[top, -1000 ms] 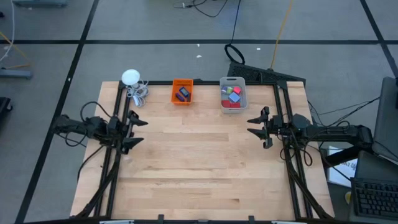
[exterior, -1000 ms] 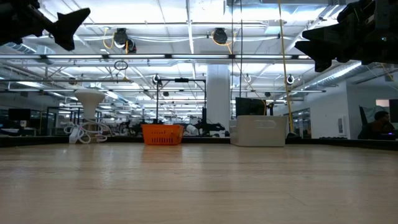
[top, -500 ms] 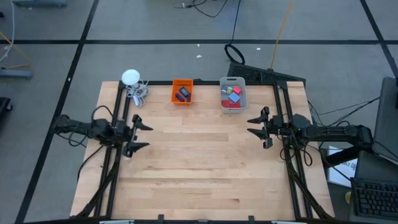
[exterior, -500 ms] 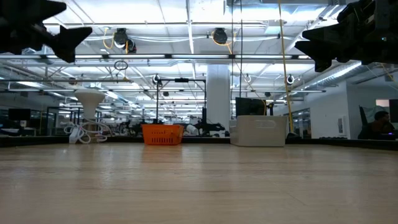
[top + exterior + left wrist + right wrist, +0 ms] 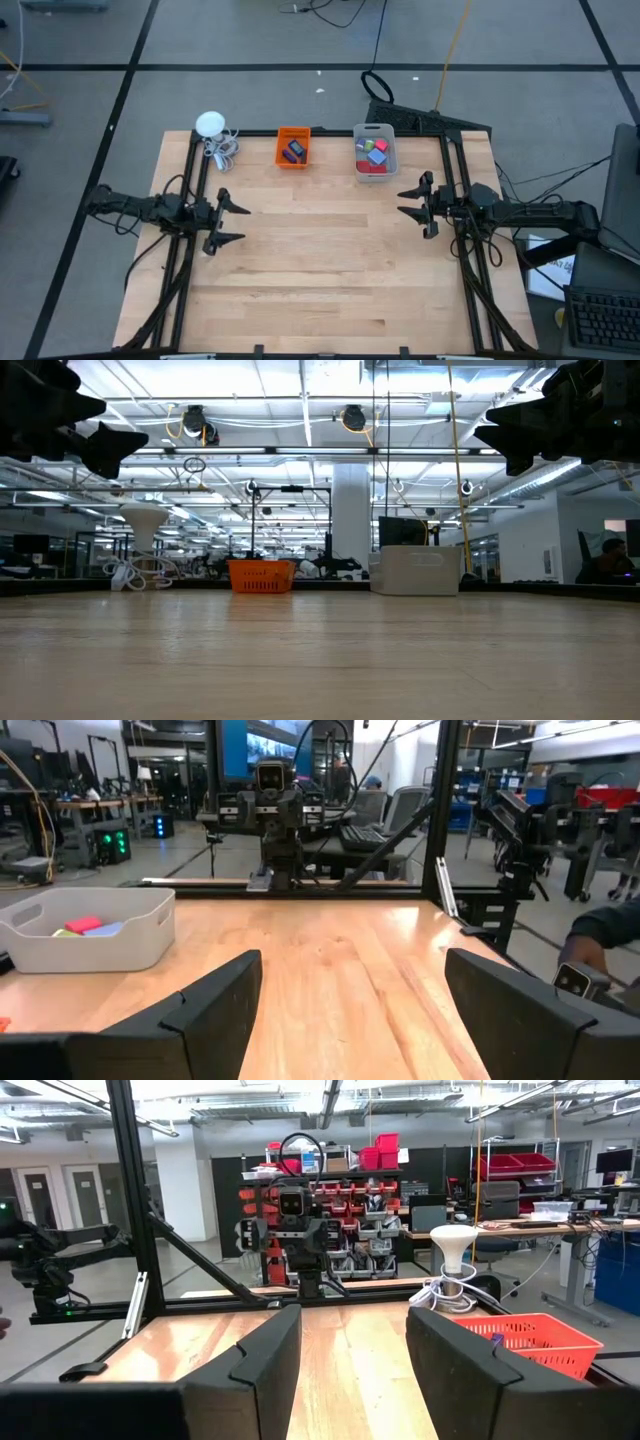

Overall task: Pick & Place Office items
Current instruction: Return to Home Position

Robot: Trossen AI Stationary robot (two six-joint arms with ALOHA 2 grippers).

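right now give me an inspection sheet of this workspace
surface: wooden table, nothing seen on its middle
job's things: office items in grey bin and orange bin
clutter: white gadget, far left corner
grippers: left gripper and right gripper raised, fingers open, empty
cables: coiled cable beside gadget
surroundings: seated person beyond the table

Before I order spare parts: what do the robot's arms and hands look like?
The left arm and right arm are slim, jointed and matte black, with thin dark cables looping alongside. The left hand and right hand each have two dark, wedge-shaped fingers. No markings show.
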